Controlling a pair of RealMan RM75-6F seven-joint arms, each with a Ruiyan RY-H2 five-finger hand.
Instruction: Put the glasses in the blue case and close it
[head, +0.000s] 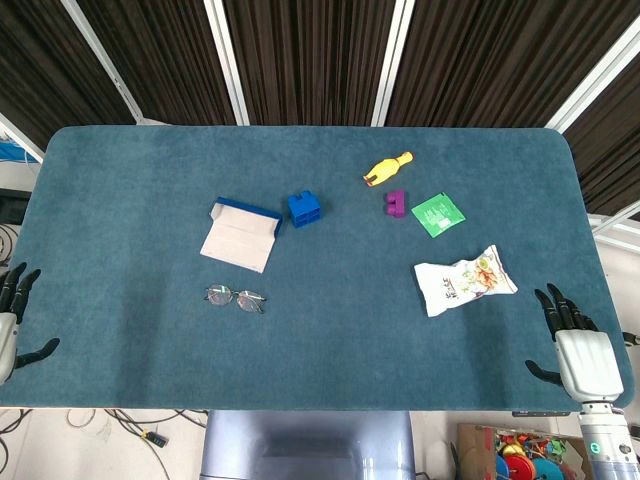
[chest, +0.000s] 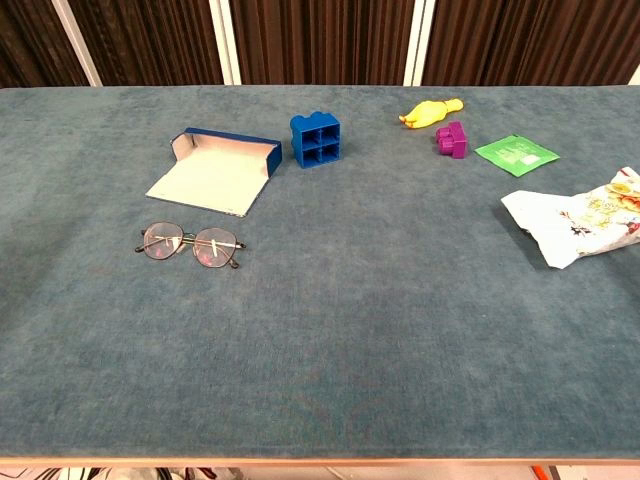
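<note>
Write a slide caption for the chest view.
Thin wire-framed round glasses lie just in front of the open blue rectangular case, untouched.

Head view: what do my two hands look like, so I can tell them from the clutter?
Right hand: black fingers on a white, boxy back plate, joined to a pale grey cylindrical wrist with a small green light. Left hand: the same black fingers, with only a sliver of its white body showing at the frame edge. No cables or markings are visible on either. The chest view shows neither hand.

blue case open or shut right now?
Open. The blue case has its flap laid flat on the table, pale lining facing up, nothing inside. The glasses lie on the table just in front of it.
</note>
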